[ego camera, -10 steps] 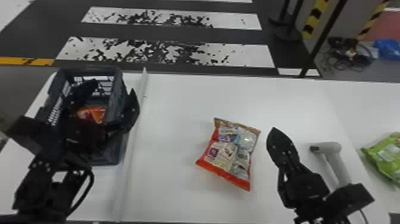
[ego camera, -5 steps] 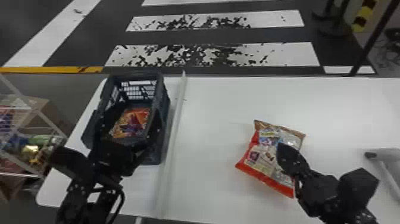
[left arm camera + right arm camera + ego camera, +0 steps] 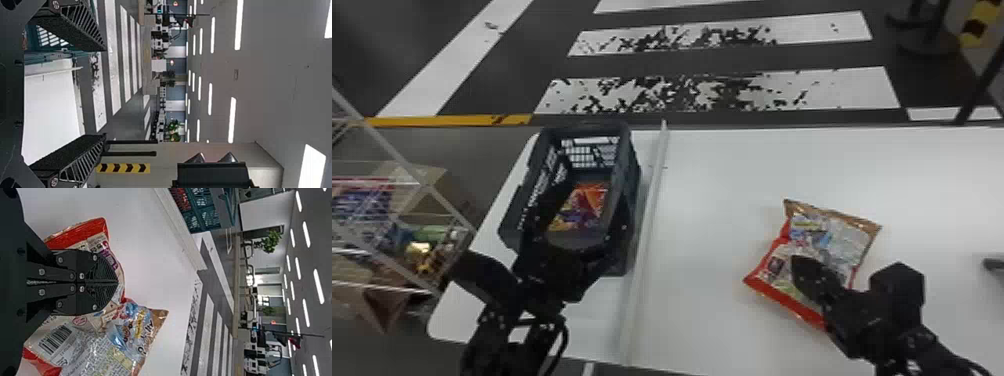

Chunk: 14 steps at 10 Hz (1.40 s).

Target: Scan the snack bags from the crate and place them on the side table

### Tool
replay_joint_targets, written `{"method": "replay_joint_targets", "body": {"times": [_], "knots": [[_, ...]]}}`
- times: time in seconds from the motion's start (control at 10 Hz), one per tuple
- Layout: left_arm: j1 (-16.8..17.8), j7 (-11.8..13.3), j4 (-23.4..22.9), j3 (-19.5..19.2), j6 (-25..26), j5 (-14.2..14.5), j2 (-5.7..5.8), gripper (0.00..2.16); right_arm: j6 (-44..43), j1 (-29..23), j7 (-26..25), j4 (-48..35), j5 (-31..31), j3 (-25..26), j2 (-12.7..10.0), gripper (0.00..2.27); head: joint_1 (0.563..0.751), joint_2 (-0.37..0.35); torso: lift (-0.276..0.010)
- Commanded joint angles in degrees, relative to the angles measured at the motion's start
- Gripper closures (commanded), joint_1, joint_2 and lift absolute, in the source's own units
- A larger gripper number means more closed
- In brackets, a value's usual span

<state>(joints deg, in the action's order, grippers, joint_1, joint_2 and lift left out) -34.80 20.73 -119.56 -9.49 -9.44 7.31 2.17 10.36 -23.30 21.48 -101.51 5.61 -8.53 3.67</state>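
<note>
In the head view my left gripper is at the dark crate, its fingers spread over the near part. A red-orange snack bag lies inside the crate. My right gripper is over another snack bag, red-edged with its printed side up on the white table. The left wrist view has the left gripper wide open, part of the crate beside one finger. Seen from the right wrist, the right gripper has its fingers together in front of the bag, holding nothing visible.
A pale raised strip runs across the table between crate and loose bag. The end of a dark object pokes in at the right edge. A wire rack with goods stands left of the table.
The head view has swung left, bringing in the rack and losing the green bag and most of the scanner at the right. My right gripper has moved from beside the loose bag to over it.
</note>
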Motion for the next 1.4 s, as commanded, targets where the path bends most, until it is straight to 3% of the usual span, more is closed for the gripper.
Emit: {"method": "replay_joint_targets", "body": {"times": [0.0, 0.3, 0.9, 1.1, 1.3], "knots": [[0.1, 0.4, 0.4, 0.0, 0.3, 0.1, -0.15, 0.09, 1.6, 2.3, 0.1, 3.9, 1.0, -0.8, 0.2, 2.25, 0.695, 0.214, -0.095], [0.5, 0.9, 1.1, 0.0, 0.6, 0.2, -0.33, 0.09, 1.4, 3.0, 0.9, 6.9, 2.1, -1.2, 1.1, 2.25, 0.695, 0.219, -0.095], [1.2, 1.2, 2.1, -0.2, 0.8, 1.2, -0.33, 0.09, 8.1, -1.4, 14.6, -7.2, 4.7, 6.9, 10.0, 2.25, 0.695, 0.139, -0.095], [1.3, 1.2, 2.3, -0.3, 0.8, 1.5, -0.24, 0.09, 8.4, -2.0, 14.3, -11.2, 2.9, 9.7, 10.3, 2.25, 0.695, 0.11, -0.095], [1.2, 1.4, 2.0, -0.2, 1.0, 1.5, -0.24, 0.09, 10.0, 0.9, 12.0, -11.1, 1.8, 9.9, 9.7, 2.25, 0.695, 0.075, -0.095]]}}
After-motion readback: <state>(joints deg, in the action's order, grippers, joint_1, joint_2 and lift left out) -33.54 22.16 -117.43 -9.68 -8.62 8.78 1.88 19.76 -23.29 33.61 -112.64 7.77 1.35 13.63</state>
